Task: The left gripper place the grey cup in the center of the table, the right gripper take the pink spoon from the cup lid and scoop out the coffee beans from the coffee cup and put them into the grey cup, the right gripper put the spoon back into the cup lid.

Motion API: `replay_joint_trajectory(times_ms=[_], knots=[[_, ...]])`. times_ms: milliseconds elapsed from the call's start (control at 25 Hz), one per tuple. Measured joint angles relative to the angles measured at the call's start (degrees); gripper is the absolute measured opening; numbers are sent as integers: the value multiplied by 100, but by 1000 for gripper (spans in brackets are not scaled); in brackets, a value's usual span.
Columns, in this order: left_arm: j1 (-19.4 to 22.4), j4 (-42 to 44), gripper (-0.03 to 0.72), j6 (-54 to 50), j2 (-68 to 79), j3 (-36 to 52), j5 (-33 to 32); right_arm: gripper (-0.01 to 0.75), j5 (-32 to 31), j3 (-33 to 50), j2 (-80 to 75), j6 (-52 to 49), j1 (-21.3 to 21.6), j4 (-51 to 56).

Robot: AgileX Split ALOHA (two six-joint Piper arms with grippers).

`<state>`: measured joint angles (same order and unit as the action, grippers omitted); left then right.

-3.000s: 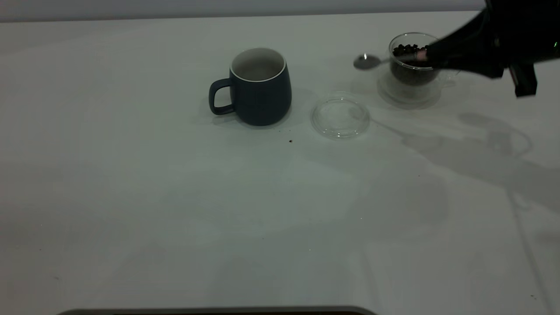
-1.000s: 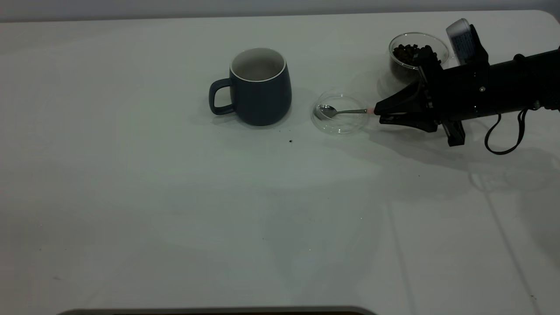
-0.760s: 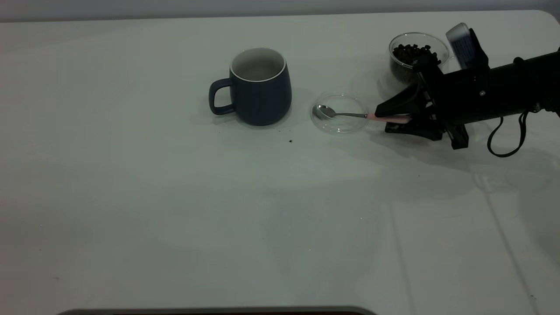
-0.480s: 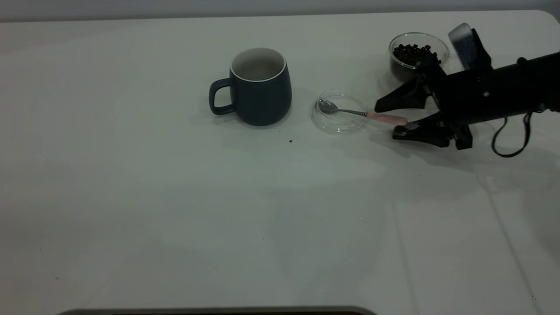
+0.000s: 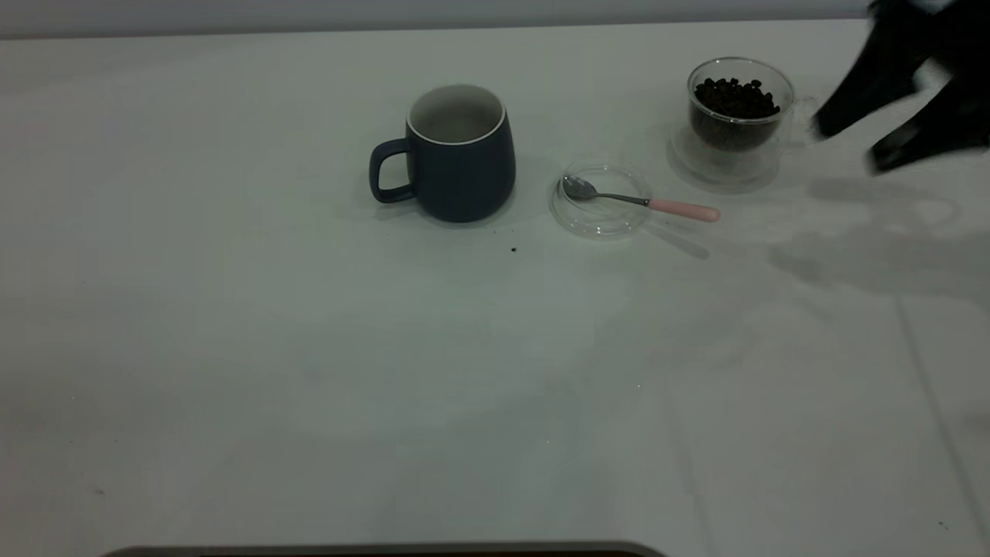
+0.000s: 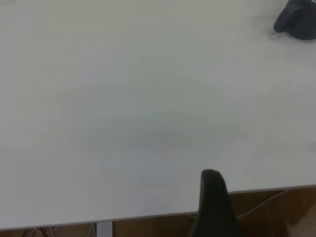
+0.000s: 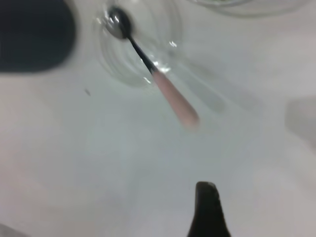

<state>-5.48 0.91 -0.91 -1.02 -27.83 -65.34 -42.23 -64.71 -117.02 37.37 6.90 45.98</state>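
My right gripper [image 5: 866, 143] sat at 2 o'clock of the table [image 5: 309, 348], raised, fingers apart, nothing in them. Pink spoon [image 5: 646, 202] was down: metal bowl inside the cup lid [image 5: 599, 220], pink handle hanging out over the rim toward 3 o'clock and, from its shadow, probably off the table. Lid just right of the grey cup [image 5: 461, 155], which stood near 12 o'clock of centre, handle toward 9. Coffee cup [image 5: 739, 116] with coffee beans [image 5: 735, 97] at about 2 o'clock of the lid, close to my fingers. Left gripper [image 6: 212, 207] was parked off the near table edge; its fingers were open.

Risks: the spoon balanced on the lid rim, so any bump could tip it out. My fingers were near the glass cup; a careless swing could clip it and spill beans.
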Motion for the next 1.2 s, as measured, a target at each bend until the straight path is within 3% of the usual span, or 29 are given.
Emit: replay_joint_trajectory(times_ms=[200, 400, 680, 1200], knots=[[0, 0, 567, 5, 0, 0, 0, 589, -734, 7, 1617, -1485, -414, -2037], [0, 0, 567, 15, 0, 0, 0, 589, -1674, 51, 3070, -2336, -795, -3091], [0, 0, 567, 15, 0, 0, 0, 589, -2156, 370, 4608, -2636, -870, -3366], [0, 0, 567, 15, 0, 0, 0, 589, -2196, 2424, 7880, -2480, -870, -3640]])
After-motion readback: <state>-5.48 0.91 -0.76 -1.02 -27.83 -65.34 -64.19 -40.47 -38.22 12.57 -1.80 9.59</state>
